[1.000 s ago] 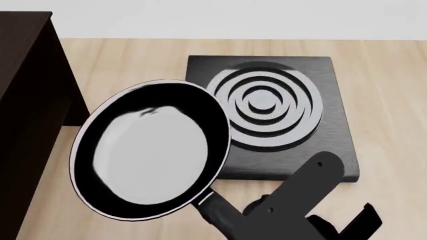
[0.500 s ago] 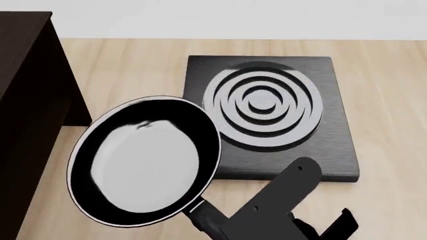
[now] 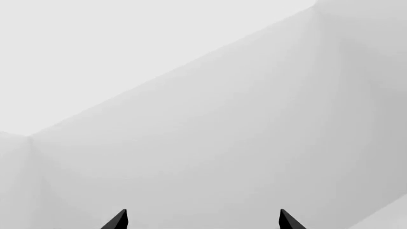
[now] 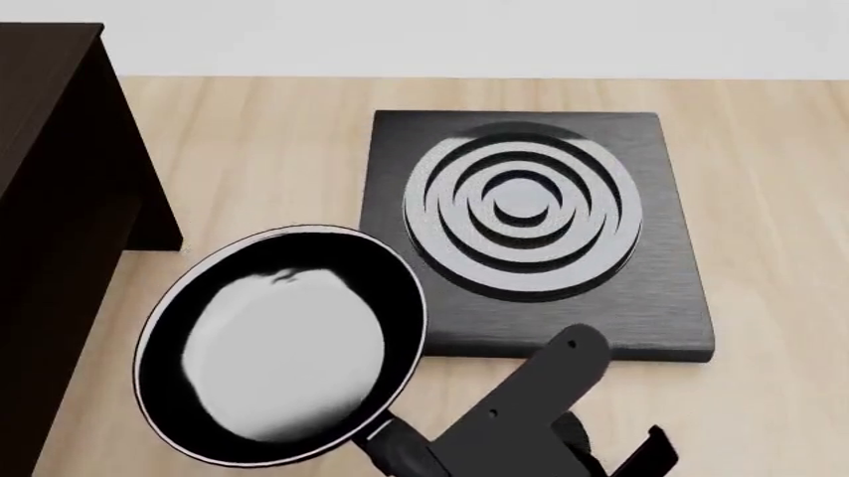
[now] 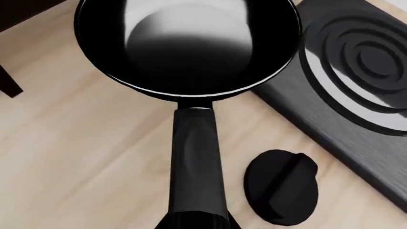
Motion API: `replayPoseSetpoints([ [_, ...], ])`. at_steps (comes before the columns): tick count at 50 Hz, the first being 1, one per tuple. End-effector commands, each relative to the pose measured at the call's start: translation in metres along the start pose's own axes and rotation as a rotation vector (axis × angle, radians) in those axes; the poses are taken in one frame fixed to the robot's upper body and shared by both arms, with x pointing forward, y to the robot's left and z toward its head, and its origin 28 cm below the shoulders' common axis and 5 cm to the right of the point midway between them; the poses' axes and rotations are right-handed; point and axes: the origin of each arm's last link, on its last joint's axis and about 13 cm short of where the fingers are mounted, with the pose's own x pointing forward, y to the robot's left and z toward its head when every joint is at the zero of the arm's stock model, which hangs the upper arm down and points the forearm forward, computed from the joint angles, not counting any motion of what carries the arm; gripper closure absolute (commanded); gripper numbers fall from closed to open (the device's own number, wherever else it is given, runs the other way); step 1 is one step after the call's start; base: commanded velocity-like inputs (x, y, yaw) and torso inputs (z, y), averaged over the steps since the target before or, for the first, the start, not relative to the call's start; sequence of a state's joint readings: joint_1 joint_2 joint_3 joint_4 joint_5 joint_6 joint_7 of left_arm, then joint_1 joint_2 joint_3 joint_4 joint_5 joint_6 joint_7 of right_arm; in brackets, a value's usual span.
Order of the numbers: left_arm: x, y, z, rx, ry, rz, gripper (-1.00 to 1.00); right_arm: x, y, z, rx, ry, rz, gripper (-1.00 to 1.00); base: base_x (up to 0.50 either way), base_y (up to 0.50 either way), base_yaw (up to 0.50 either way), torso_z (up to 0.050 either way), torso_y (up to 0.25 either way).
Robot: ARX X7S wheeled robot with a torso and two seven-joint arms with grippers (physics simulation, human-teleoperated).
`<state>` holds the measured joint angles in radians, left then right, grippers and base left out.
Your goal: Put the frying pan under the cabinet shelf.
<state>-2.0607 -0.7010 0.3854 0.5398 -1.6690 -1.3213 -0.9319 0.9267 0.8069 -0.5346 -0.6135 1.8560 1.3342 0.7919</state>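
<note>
The frying pan point(image 4: 281, 343) is round and black with a pale grey inside, and it hangs over the wooden table between the cabinet shelf point(image 4: 60, 199) and the stove plate. Its long black handle point(image 5: 197, 162) runs back into my right gripper point(image 5: 194, 222), which is shut on the handle's end; the fingers themselves are mostly out of frame. The pan point(image 5: 188, 43) sits beside the cabinet, not beneath it. In the left wrist view my left gripper point(image 3: 203, 222) is open, facing bare pale walls, and holds nothing.
A square black stove plate point(image 4: 663, 298) with concentric rings lies right of the pan. A round black knob-like thing point(image 5: 281, 187) rests on the table beside the handle. A cabinet leg point(image 5: 9, 83) stands near the pan's rim. My right arm point(image 4: 531, 402) crosses the near edge.
The pan and my right arm have moved nearer to me and slightly left, off the stove plate's edge. The grip on the handle is unchanged.
</note>
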Motion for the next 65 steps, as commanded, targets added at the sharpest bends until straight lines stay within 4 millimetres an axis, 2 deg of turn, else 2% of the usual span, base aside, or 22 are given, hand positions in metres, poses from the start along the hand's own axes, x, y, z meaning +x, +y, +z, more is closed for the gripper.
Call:
replayPoseSetpoints([
  [1, -0.002, 0.000, 0.000, 0.003, 0.001, 0.003, -1.00, 0.008, -0.009, 0.002, 0.002, -0.032, -0.027, 1.00, 0.00, 0.00, 0.00, 0.000, 0.000],
  [34, -0.010, 0.004, -0.010, -0.001, 0.029, 0.017, -1.00, 0.054, -0.010, 0.007, -0.014, -0.010, 0.075, 1.00, 0.00, 0.00, 0.00, 0.001, 0.002],
  [65, -0.011, 0.005, -0.006, 0.003, 0.026, 0.021, -1.00, 0.090, -0.019, 0.010, -0.015, 0.013, 0.138, 1.00, 0.00, 0.00, 0.00, 0.000, 0.001],
])
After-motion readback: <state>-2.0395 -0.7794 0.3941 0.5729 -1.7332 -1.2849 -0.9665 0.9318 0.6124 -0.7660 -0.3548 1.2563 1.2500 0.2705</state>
